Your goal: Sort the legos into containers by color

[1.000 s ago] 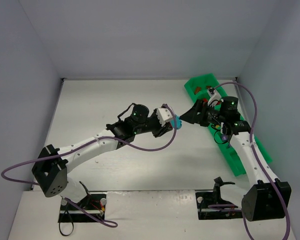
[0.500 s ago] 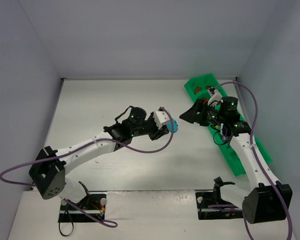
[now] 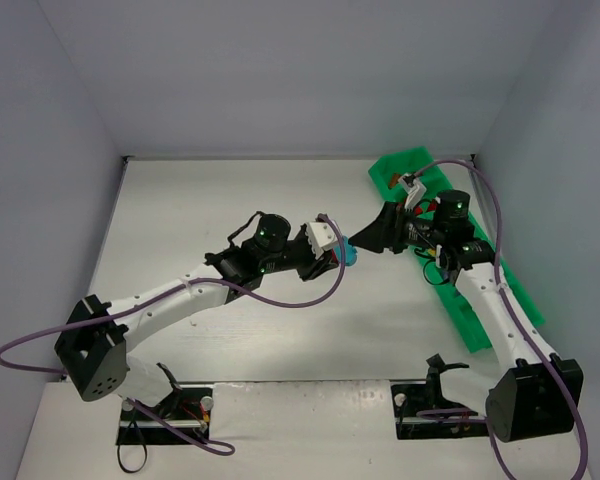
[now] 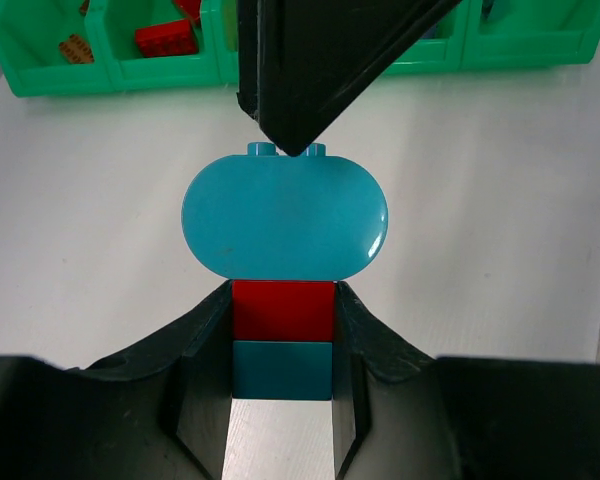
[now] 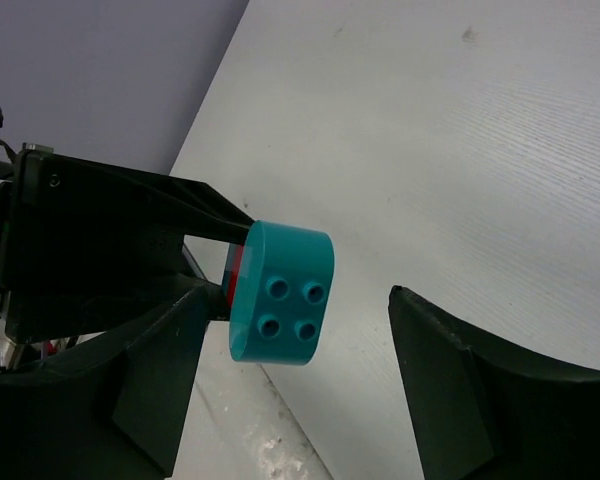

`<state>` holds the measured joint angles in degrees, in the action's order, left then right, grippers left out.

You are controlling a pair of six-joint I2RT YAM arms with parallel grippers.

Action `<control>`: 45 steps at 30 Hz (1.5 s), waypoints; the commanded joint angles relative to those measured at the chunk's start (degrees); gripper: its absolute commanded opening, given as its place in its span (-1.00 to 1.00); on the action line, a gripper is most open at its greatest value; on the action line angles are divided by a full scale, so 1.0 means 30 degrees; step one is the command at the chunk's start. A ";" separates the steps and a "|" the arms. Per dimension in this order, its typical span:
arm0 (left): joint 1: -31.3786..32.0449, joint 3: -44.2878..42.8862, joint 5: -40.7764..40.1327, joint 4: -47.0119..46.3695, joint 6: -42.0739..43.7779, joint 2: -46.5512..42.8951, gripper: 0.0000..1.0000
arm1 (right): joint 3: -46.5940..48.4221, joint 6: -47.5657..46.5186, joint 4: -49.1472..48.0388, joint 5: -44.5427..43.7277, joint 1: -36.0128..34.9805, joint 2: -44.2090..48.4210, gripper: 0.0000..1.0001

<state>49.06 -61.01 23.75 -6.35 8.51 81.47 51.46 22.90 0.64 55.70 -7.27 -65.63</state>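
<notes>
My left gripper point(image 4: 283, 345) is shut on a stack of legos held above the table: a teal brick point(image 4: 282, 368), a red brick point(image 4: 283, 310) and, at the front, a rounded teal brick point(image 4: 285, 215) with studs facing away. In the top view the stack point(image 3: 350, 250) hangs at mid-table, left of the green containers point(image 3: 410, 163). My right gripper point(image 5: 300, 370) is open, with one finger point(image 5: 150, 390) close beside the rounded teal brick point(image 5: 280, 295) and the other finger point(image 5: 460, 380) well apart from it. One right finger point(image 4: 320, 60) hides part of the tray.
The green tray point(image 4: 160, 75) runs along the far side in the left wrist view, with red bricks point(image 4: 162, 38) in one compartment and a brown brick point(image 4: 76, 47) in the compartment beside it. In the top view the tray point(image 3: 515, 300) passes under the right arm toward the near right.
The left gripper shifted the stack slightly left and down. The right gripper rolled at the wrist, came in around the rounded teal brick, and its jaws narrowed.
</notes>
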 commanded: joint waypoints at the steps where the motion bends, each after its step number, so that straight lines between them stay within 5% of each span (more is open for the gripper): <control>1: -0.0151 -0.1195 0.0521 -0.1633 -0.0025 -0.0410 -1.00 | 0.0805 -0.0249 -0.1621 0.1617 -0.0301 -0.0272 0.41; 9: -0.0151 -0.1371 0.0434 -0.1896 -0.0026 -0.0351 -1.00 | 0.0747 -0.0425 -0.1621 0.1765 -0.0946 -0.0976 0.38; 14: -0.0151 -0.1517 0.0346 -0.1926 0.0003 -0.0263 -1.00 | 0.0717 -0.0454 -0.1650 0.1765 -0.1181 -0.1269 0.19; 22: -0.0151 -0.1138 0.0142 -0.2043 -0.0113 0.0234 -1.00 | 0.0747 -0.0746 -0.1563 0.1591 -0.1152 -0.1212 -1.00; 39: -0.1001 0.0944 -0.0035 -0.2307 -0.0816 0.0147 -1.00 | 0.0014 -0.1128 -0.0509 0.0742 0.3155 0.0019 -1.00; 43: -0.1030 0.0593 -0.0268 -0.1870 -0.1079 0.0235 -1.00 | 0.0306 -0.1304 0.1770 -0.5188 0.3184 0.1072 -1.00; 45: -0.1030 0.0097 -0.0590 -0.1138 -0.1254 0.0206 -1.00 | 0.0424 -0.0429 0.3880 -1.2332 0.3184 0.1918 -1.00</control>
<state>46.11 -56.51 22.83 -8.95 6.17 83.37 51.16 20.38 6.68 42.57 2.15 -64.64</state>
